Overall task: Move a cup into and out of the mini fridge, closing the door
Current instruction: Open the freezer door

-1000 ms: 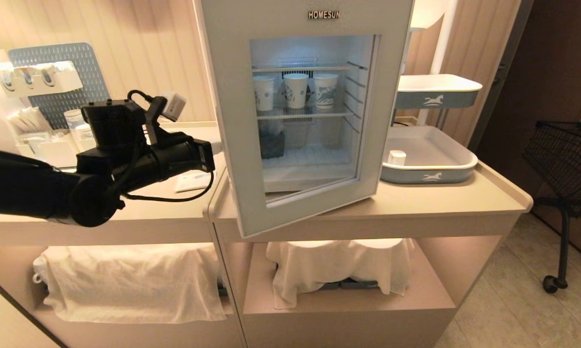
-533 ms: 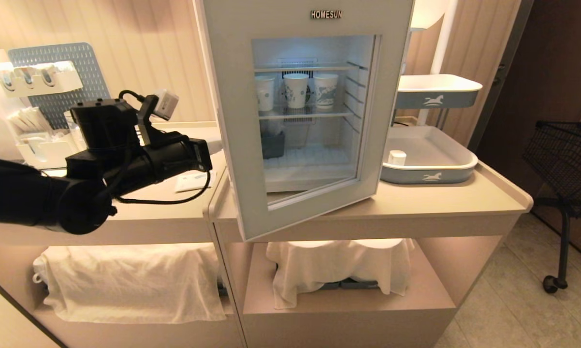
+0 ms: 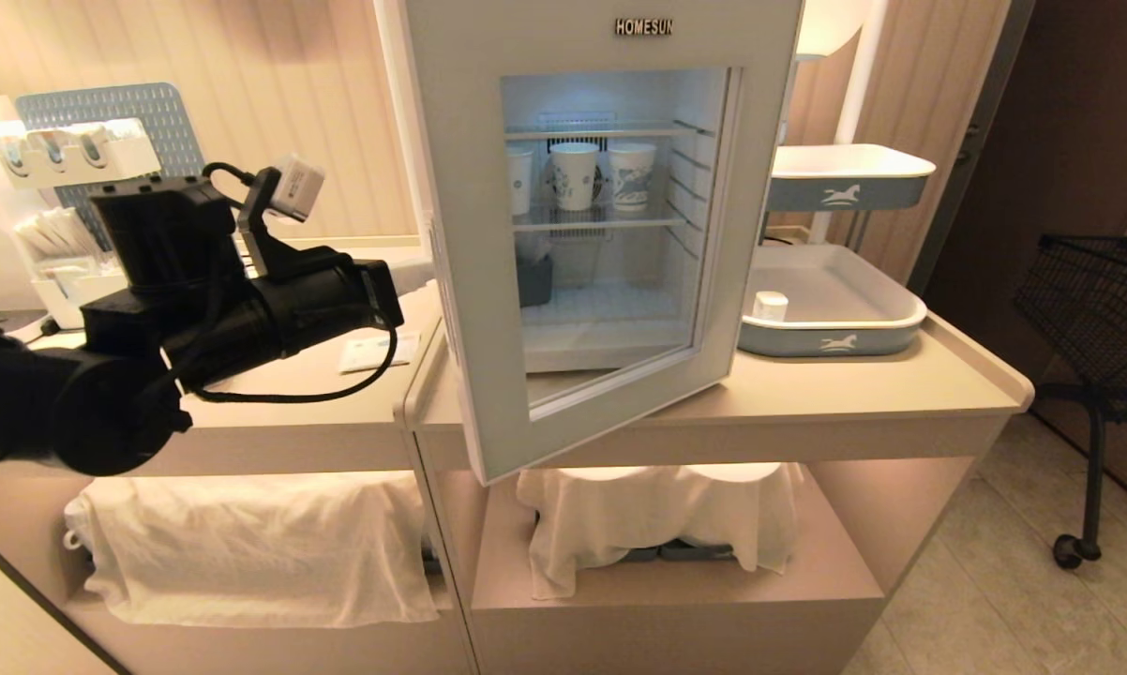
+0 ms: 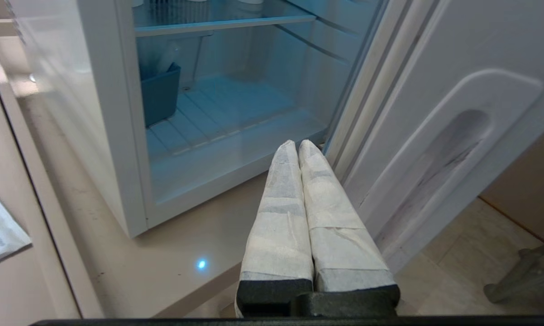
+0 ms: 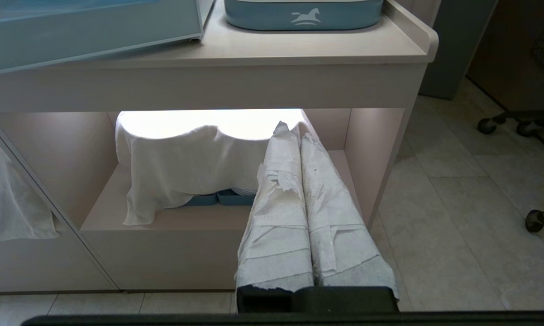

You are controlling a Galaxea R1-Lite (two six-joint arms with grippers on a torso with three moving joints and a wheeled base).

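Already half open, the door (image 3: 610, 234) of the mini fridge (image 4: 118, 113), swung out over the counter edge on hinges at the fridge's right. Left gripper (image 4: 298, 149) pressed together, empty, tips just beside the door's white inner face near the fridge's front sill. Right gripper (image 5: 292, 131) likewise pressed shut, parked low in front of the shelf under the fridge. Cup (image 3: 770, 305) standing in the grey tray (image 3: 887, 314) right of the fridge, well apart from both. Risk: closed tips slipping off the smooth panel, letting it swing back; or pushing too hard, shifting the whole fridge. Also awkward: reaching the cup past that open door.
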